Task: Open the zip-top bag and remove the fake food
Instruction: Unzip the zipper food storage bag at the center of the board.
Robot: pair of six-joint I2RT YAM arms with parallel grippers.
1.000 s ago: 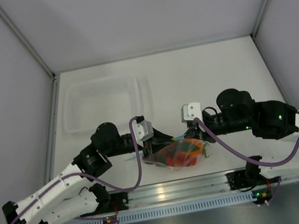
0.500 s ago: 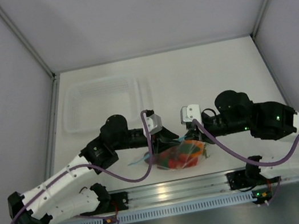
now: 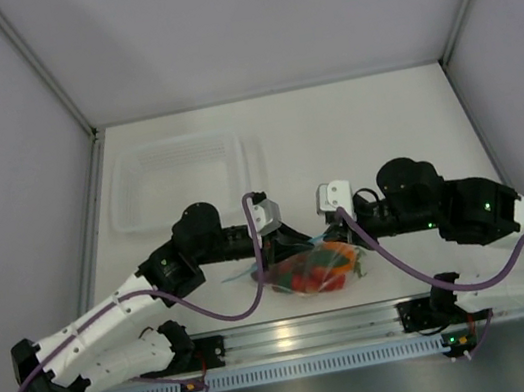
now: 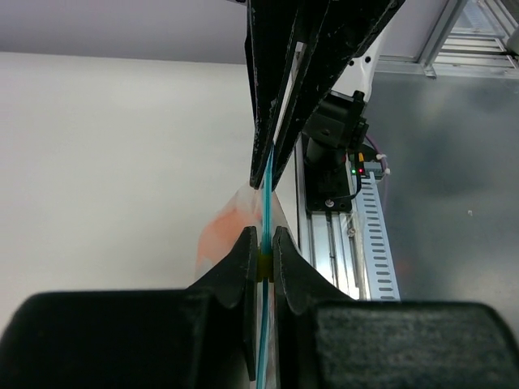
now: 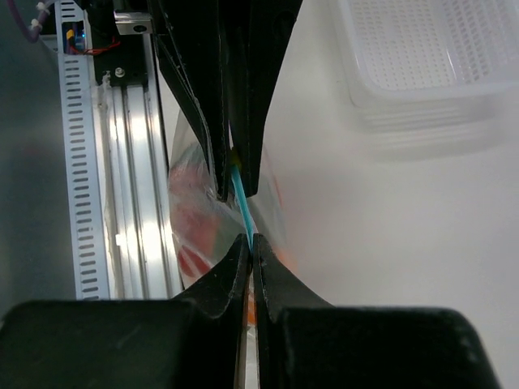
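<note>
Left pincer [image 4: 261,245] now closer in, on zip-top bag [image 3: 318,270]

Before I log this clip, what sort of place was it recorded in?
Probably a lab test cell: plain grey panel walls enclose a white table, and two robot arms sit on an aluminium rail at its near edge. The props are a zip-top bag and a clear tray.

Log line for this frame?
left gripper: shut on bag strip | right gripper: shut on same strip | food: inside bag | tray: apart
</note>
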